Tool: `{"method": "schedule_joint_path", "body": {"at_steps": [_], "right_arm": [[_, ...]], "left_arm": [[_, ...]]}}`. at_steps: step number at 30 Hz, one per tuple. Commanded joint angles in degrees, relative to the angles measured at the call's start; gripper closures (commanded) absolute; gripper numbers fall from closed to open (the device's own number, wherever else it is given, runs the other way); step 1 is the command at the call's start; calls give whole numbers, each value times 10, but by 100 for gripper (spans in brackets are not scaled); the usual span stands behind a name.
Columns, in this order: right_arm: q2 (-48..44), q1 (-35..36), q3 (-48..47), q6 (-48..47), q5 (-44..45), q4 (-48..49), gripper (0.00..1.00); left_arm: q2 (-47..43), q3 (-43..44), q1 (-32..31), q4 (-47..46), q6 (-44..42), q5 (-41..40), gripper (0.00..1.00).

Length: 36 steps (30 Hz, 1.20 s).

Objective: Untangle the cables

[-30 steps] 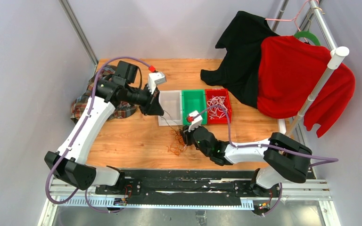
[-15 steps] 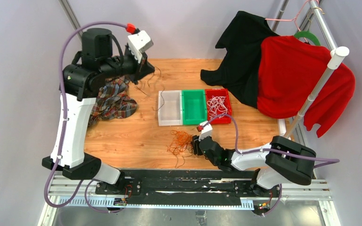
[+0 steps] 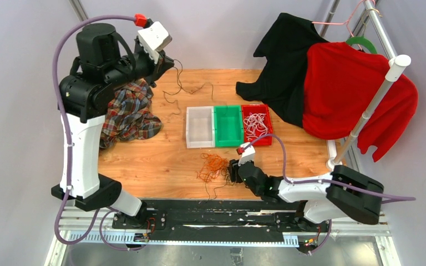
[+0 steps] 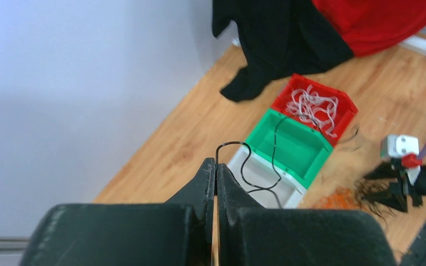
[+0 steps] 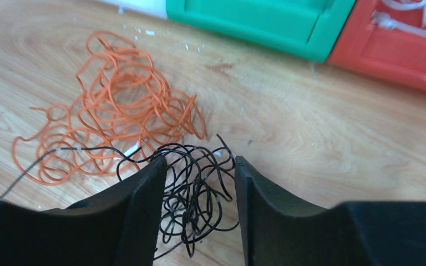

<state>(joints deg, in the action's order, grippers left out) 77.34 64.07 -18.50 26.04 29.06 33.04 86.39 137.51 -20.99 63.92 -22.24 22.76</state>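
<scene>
Up in the upper left of the overhead view, the left gripper (image 3: 168, 62) is raised high above the table (image 3: 161, 160). Its jaws are pressed together, pinching a thin black cable (image 3: 180, 86). In the left wrist view that black cable (image 4: 245, 166) comes out of the tip of the left gripper (image 4: 215, 165) and loops loosely downward.

Low in the middle of the overhead view, the right gripper (image 3: 234, 170) sits close to the wood beside a heap of orange cable (image 3: 213, 165). In the right wrist view the right gripper (image 5: 198, 166) has its jaws spread, with a black tangle (image 5: 197, 188) lying between them and not squeezed. The orange cable (image 5: 122, 111) lies just to the upper left, touching that tangle.

Three bins stand side by side at the centre: a clear bin (image 3: 189, 128), a green bin (image 3: 228, 126) and a red bin (image 3: 257, 106). White cables (image 3: 255, 123) lie in the red one. A plaid cloth (image 3: 130, 113) lies at the table's left edge.
</scene>
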Motion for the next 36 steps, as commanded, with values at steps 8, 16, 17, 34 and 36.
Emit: {"method": "schedule_joint_path", "body": {"at_steps": [8,16,17,34,36], "right_arm": [[-109,12,-67,-41,73,-91,36],[-144,8,-72,-55,94,-102,34],[-147,7,-71,-56,98,-103,35],[-146,-2,-63,-46,110,-105,37],[-144,-4,-64,-46,113,-104,37]], "left_arm": [[-3,-223,-1,-23,-12,23,100],[44,-320,-5,-73,-53,-28,99],[53,-323,-6,-76,-58,-35,100],[142,-242,-14,-157,-95,-144,100],[143,-241,-14,-156,-104,-143,100]]}}
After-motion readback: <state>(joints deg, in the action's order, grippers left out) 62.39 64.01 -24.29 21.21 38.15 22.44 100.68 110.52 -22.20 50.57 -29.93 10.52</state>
